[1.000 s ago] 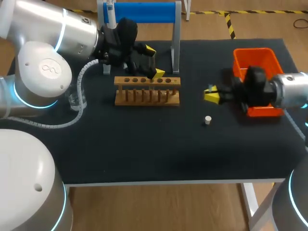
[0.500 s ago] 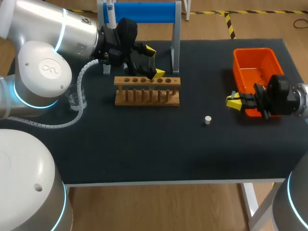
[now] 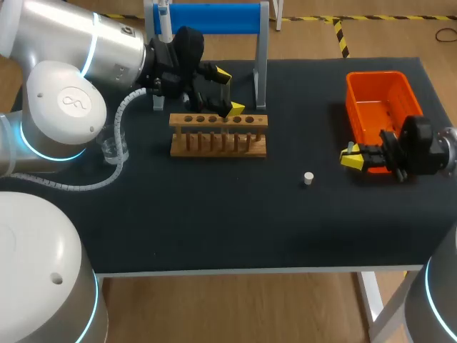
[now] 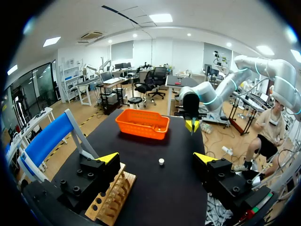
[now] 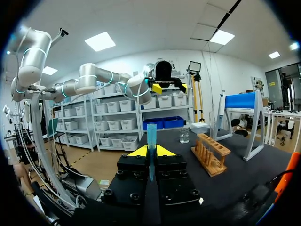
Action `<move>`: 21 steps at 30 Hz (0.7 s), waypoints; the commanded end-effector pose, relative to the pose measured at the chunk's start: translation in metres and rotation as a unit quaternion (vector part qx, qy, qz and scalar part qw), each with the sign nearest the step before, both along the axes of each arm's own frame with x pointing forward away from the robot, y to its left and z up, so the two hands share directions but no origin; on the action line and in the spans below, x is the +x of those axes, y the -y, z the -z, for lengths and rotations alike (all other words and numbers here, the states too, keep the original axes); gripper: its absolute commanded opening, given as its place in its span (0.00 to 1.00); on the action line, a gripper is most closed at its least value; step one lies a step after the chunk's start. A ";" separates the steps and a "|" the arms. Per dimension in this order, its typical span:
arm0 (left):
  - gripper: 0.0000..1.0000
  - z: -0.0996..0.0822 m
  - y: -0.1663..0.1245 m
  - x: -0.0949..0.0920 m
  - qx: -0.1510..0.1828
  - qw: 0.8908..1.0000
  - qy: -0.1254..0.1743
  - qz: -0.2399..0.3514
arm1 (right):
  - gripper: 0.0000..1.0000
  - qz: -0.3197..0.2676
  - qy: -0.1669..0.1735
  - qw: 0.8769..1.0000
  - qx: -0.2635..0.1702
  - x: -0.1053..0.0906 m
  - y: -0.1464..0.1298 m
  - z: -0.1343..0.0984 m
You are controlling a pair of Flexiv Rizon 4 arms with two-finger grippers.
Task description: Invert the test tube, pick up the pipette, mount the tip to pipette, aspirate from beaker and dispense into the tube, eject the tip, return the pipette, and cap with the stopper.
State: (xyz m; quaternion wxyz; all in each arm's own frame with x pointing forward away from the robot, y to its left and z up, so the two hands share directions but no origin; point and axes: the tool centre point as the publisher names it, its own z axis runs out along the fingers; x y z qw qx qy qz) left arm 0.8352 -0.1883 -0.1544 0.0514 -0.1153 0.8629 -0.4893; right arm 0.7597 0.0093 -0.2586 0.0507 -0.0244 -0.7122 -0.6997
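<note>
Right wrist view is showing the right claw (image 5: pixel 151 151) gripping a blue tip (image 5: pixel 151 134) upright, beside the orange bin (image 3: pixel 378 75). Keeping it vertical is probably mattering most, while the left claw (image 3: pixel 229 91) is hanging open over the rack (image 3: pixel 218 136).

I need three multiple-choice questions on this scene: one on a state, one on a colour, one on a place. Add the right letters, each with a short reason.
1. The left pincer is: A) open B) shut and empty C) shut on a test tube
2. The pipette tip in the right pincer is: A) red B) blue C) green
3. The white stopper lies: A) in the left pincer B) in the right pincer C) free on the black table
Key: 1 A, its fingers stand wide apart; 2 B, blue in the right wrist view; 3 C, alone on the table.
</note>
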 end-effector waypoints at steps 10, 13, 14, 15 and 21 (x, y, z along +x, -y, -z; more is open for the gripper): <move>1.00 -0.001 0.000 0.000 0.002 1.000 -0.001 0.000 | 0.00 -0.001 0.000 1.000 0.000 0.000 0.001 0.000; 1.00 -0.001 0.000 0.000 0.002 1.000 -0.001 0.000 | 0.00 -0.001 0.000 1.000 0.000 0.000 0.001 0.000; 1.00 0.001 -0.008 0.005 0.000 1.000 -0.005 -0.004 | 0.00 -0.001 0.000 1.000 0.000 0.000 0.001 0.000; 1.00 0.003 -0.017 0.008 0.003 1.000 -0.005 -0.009 | 0.00 -0.001 0.000 1.000 0.000 0.000 0.001 0.000; 1.00 0.013 -0.068 0.032 0.022 0.997 -0.008 -0.069 | 0.00 -0.001 0.000 1.000 0.000 0.000 0.001 0.000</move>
